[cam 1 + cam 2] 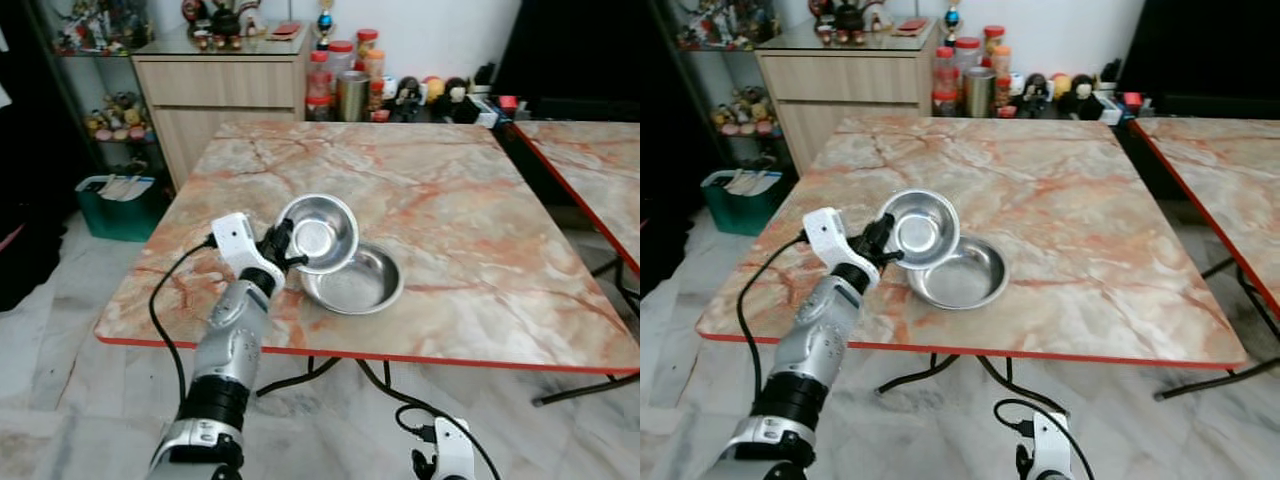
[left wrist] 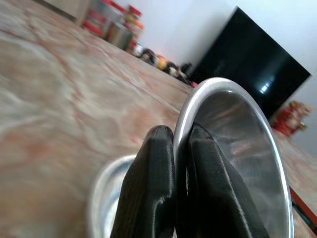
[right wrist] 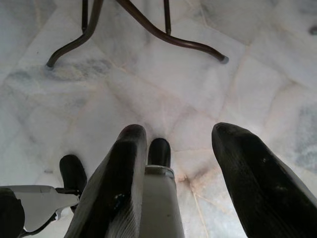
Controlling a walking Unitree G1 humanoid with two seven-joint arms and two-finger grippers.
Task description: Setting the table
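At the lower edge of the head views, the right claw point(image 3: 198, 178) hangs idle below the counter, cut off by the frame, with only its white wrist housing and a black cable visible there. Its wrist view shows the two black fingers spread apart over the pale marble floor tiles point(image 3: 163, 84), holding nothing, with the dark curved metal counter legs point(image 3: 163, 32) beyond.

To the left of it, the silver left arm reaches up over the near edge of the square orange-veined marble counter with a red rim point(image 1: 480, 190). The left claw point(image 1: 285, 250) is pinched tight on the rim of a small, shiny round stainless steel bowl point(image 1: 318, 233), one finger inside and one outside the wall. The bowl is lifted and tilted so that its polished inside faces the camera. Its lower edge sits over the far-left rim of a second, wider shallow stainless steel bowl point(image 1: 355, 281) lying flat on the counter; whether they touch cannot be told.

Farther back, past the counter, stand red-lidded jars and a metal canister point(image 1: 345, 85), small and hard to make out, beside a light wooden cabinet point(image 1: 215, 100).
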